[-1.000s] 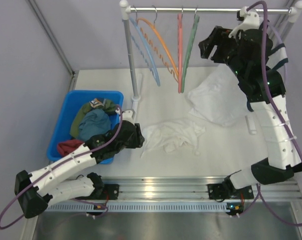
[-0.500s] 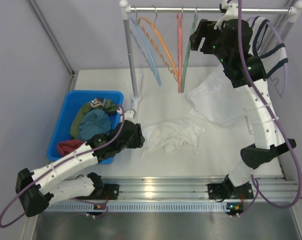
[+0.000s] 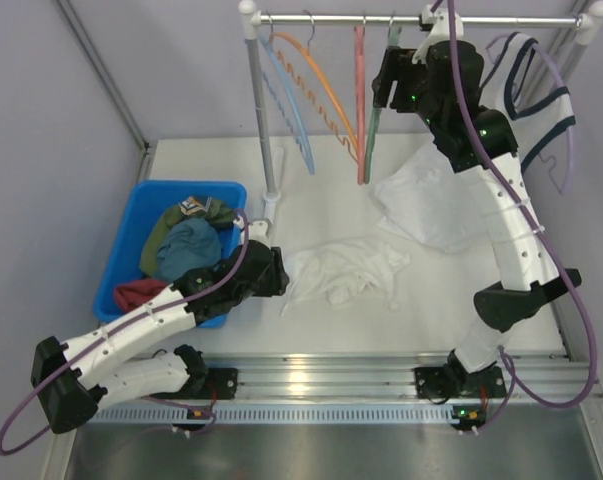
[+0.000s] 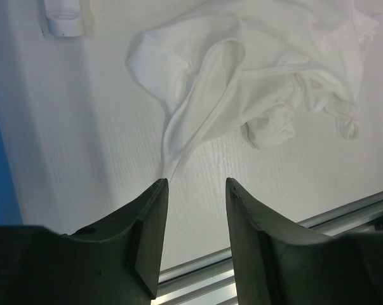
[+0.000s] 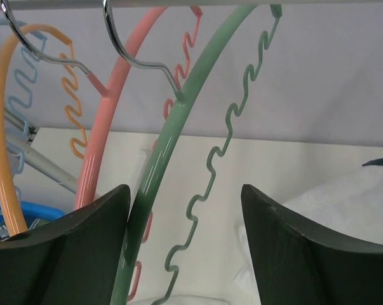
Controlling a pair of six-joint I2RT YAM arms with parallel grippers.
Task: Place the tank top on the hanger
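The tank top (image 3: 346, 270), plain white, lies crumpled on the table in front of centre. In the left wrist view the tank top (image 4: 255, 76) has a thin strap end that reaches down to my left fingertip. My left gripper (image 3: 281, 272) sits low at its left edge, open and empty (image 4: 196, 184). The sage-green hanger (image 3: 369, 140) hangs by its hook on the rail. My right gripper (image 3: 381, 90) is raised at it, open; in the right wrist view (image 5: 186, 190) the hanger's green arm (image 5: 172, 127) and wavy edge pass between the jaws, close to the left finger.
A salmon-red hanger (image 3: 359, 100), an orange one (image 3: 326, 95) and a blue one (image 3: 291, 110) hang left of the green. A navy-trimmed white top (image 3: 531, 80) hangs on a lavender hanger at right. A second white garment (image 3: 431, 200) lies behind. A blue bin (image 3: 181, 185) of clothes stands left, by the rack post (image 3: 261, 110).
My right arm has swung left along the rail, bringing its open jaws around the green hanger. The left arm and the tank top have not moved.
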